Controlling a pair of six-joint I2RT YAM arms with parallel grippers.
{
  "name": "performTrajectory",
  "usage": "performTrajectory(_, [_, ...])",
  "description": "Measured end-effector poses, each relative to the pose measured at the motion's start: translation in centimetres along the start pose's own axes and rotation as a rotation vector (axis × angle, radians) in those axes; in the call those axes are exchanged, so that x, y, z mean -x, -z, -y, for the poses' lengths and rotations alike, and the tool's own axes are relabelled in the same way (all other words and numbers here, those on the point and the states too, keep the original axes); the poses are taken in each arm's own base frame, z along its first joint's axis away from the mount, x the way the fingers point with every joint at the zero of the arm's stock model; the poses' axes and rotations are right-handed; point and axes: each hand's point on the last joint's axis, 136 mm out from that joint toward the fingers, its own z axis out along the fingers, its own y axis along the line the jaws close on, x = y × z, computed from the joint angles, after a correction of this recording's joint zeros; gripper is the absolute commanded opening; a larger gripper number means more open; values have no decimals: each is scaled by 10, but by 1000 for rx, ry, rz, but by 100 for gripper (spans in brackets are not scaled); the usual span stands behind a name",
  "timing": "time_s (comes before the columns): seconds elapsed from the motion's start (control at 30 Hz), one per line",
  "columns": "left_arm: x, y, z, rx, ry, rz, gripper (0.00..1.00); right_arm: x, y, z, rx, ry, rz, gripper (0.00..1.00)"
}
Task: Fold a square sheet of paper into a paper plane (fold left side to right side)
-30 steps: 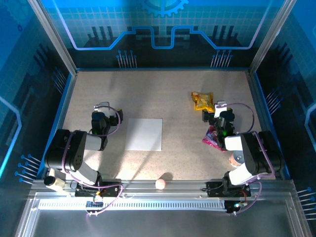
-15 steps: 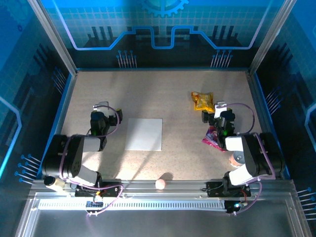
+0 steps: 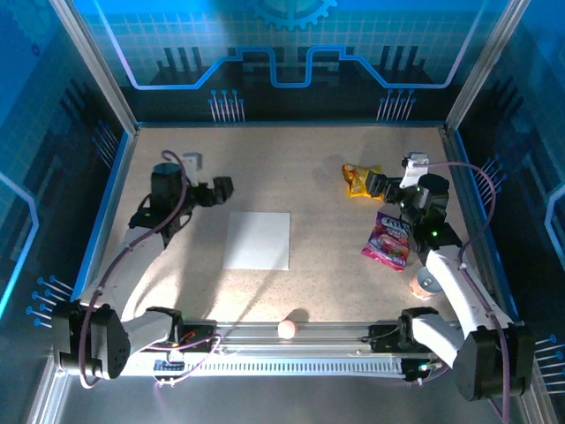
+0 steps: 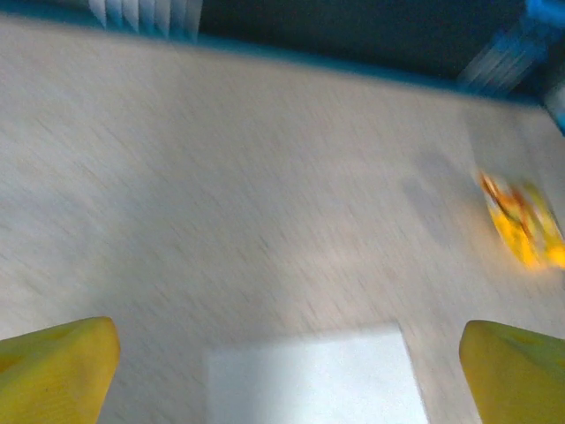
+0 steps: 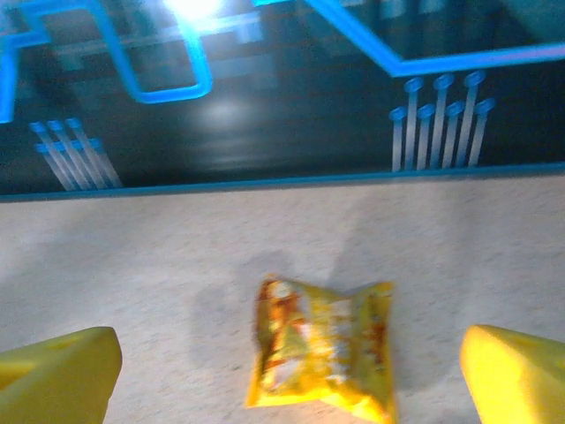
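Work on the fold is not yet begun: the paper (image 3: 257, 240) lies flat and uncreased near the middle of the table (image 3: 300, 159), touched by neither arm. The left gripper (image 3: 221, 188) hangs just beyond the paper's far left corner, its yellow fingers (image 4: 62, 367) spread wide with nothing between them. In the left wrist view the paper's edge shows low between the two tips. The right gripper (image 3: 374, 184) is well off to the right, just beside the yellow packet (image 5: 322, 344), fingers (image 5: 508, 371) likewise wide and empty. The pink wrapper (image 3: 388, 240) lies nearer that arm's base, clear of the paper.

By its look the paper is thin, light and limp. It will likely skate over the speckled top rather than lift, and lying flush it offers no edge to get under. The left edge, or a left corner, seems the place to take it: press one tip down to buckle the margin up, then pinch lightly. The right gripper could pin the right side against sliding. A hard or crooked grab would probably wrinkle it and spoil the crease.
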Motion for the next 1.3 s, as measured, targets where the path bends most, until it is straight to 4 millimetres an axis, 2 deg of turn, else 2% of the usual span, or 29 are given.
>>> performTrajectory(0.1, [-52, -9, 32, -76, 20, -185, 100, -15, 3, -11, 59, -80, -91, 99])
performTrajectory(0.23, [-108, -22, 52, -117, 82, -381, 100, -38, 6, -18, 86, -171, -189, 99])
performTrajectory(0.43, [-177, -47, 57, -81, 134, -622, 100, -56, 9, -19, 79, -230, -255, 99])
performTrajectory(0.53, [-196, -58, 53, -48, 163, -696, 100, -59, 12, -20, 73, -235, -268, 99])
performTrajectory(0.9, [-189, -90, 75, -47, 217, -709, 100, -55, 25, -16, 34, -232, -251, 99])
performTrajectory(1.17, [-185, -123, 121, -93, 205, -718, 98, -63, 24, -12, 10, -235, -280, 99])
performTrajectory(1.3, [-182, -133, 136, -114, 194, -713, 98, -74, 20, -8, -9, -240, -318, 99])
